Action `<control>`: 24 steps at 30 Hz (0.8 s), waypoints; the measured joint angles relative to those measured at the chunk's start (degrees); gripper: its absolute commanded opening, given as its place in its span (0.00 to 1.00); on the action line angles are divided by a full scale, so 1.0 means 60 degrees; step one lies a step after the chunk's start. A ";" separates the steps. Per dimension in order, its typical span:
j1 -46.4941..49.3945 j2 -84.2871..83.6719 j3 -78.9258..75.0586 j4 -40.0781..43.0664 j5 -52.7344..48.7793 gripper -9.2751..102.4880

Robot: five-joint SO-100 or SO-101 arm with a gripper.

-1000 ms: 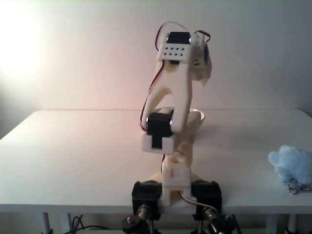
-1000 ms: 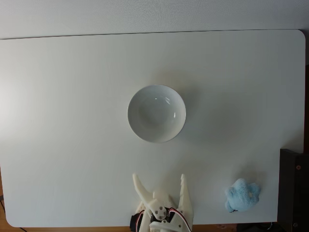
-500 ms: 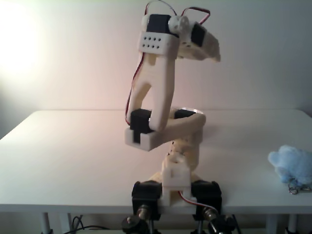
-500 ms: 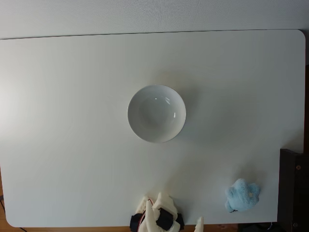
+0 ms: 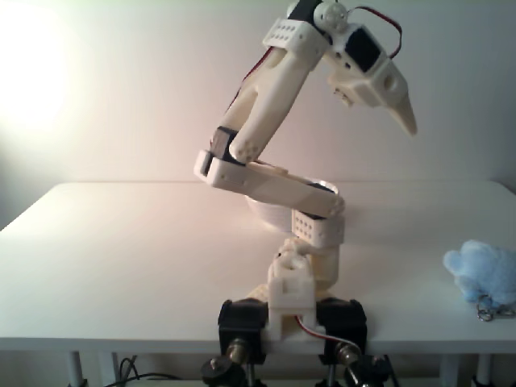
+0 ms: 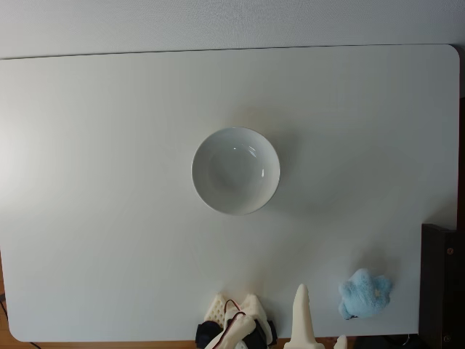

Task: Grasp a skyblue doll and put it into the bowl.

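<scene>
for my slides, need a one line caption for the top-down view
Glossy white round bowl sits empty mid-table; fluffy sky-blue plush doll lies near the bottom right corner, beside the arm's hand.

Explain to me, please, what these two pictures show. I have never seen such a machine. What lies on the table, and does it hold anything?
This is a small white robot arm fixed at the table's edge. One fixed view looks along the table from behind the arm; the other looks straight down. The arm's hand is raised high in the air, pointing down toward the right, and holds nothing; its fingers are wide open. On the table stand a white bowl, empty, near the middle, and a fluffy skyblue doll near the front right corner, lying apart from the arm, with a small metal clasp.
</scene>
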 measured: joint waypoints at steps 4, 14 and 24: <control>0.0937 -0.1113 0.0000 -0.0146 0.0000 0.63; 0.2344 -0.3530 0.0015 -0.2710 0.0000 0.63; 0.3208 -0.6211 0.0015 -0.5479 0.0000 0.63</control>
